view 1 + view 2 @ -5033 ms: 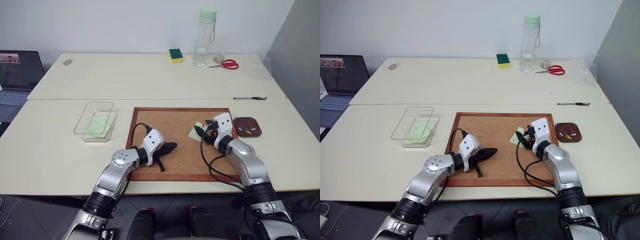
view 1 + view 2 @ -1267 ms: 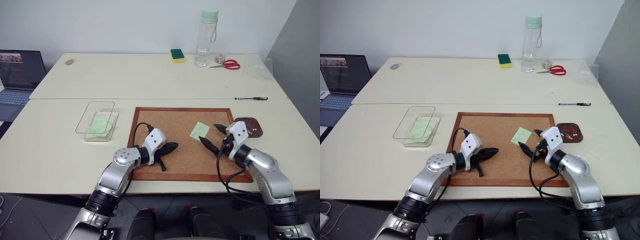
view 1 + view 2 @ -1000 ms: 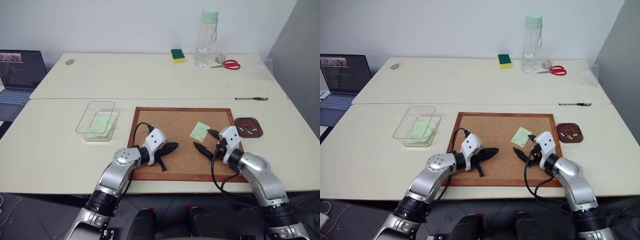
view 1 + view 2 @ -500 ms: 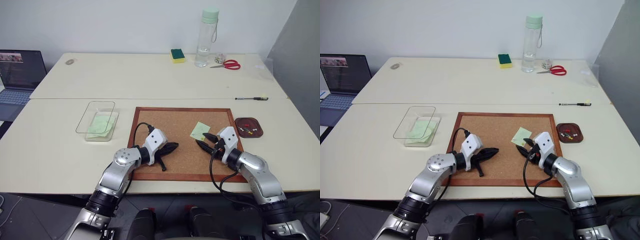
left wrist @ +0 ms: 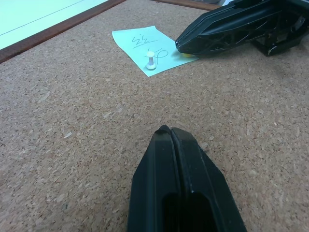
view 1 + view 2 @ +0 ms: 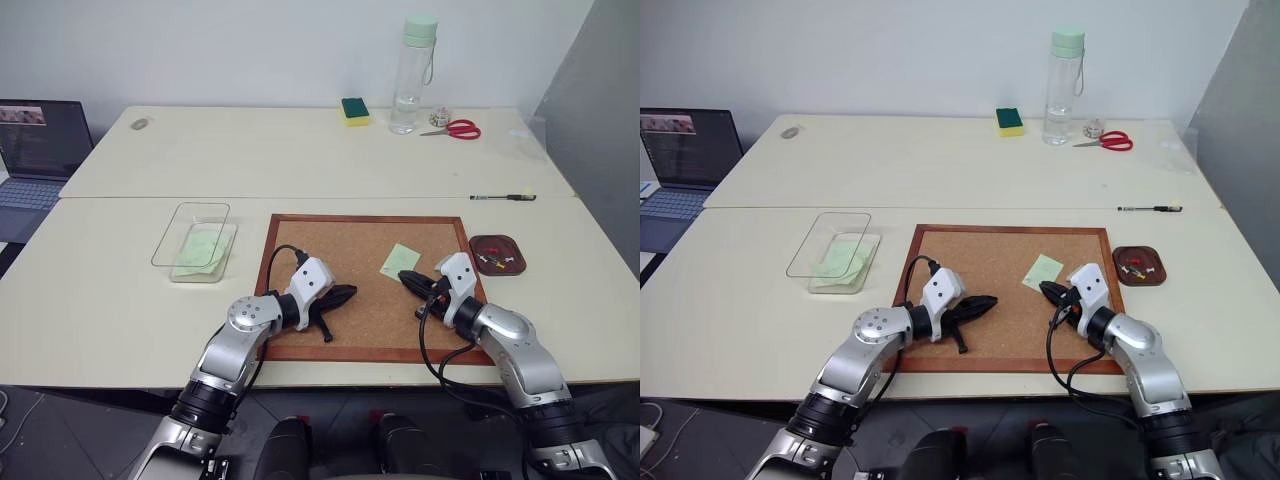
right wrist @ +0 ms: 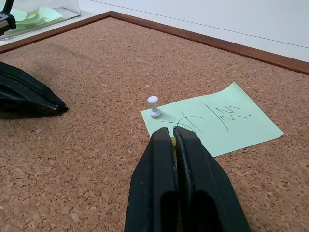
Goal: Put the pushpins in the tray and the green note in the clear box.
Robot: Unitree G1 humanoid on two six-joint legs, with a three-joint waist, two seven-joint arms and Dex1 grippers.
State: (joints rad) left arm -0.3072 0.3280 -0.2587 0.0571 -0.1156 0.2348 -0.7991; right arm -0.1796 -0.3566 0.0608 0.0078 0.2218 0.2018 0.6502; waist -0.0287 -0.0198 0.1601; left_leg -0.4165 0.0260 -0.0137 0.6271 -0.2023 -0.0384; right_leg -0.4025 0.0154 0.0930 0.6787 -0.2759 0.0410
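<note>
The right gripper [image 7: 171, 137] has its jaws clamped on a yellow pushpin [image 7: 172, 141] at the near edge of the green note [image 7: 212, 123], towards the cork board's [image 6: 330, 240] right side; pull straight up without dragging the paper. A white pushpin [image 7: 154, 107] stands just beyond its tips. The left gripper [image 5: 170, 133], empty and closed, rests mid-board.

Rough cork board [image 7: 96, 159], thin paper green note [image 7: 227, 123]

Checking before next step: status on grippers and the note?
Left gripper shut, empty. Right gripper shut on a yellow pushpin at the green note edge. White pushpin pins the note to the cork board.
</note>
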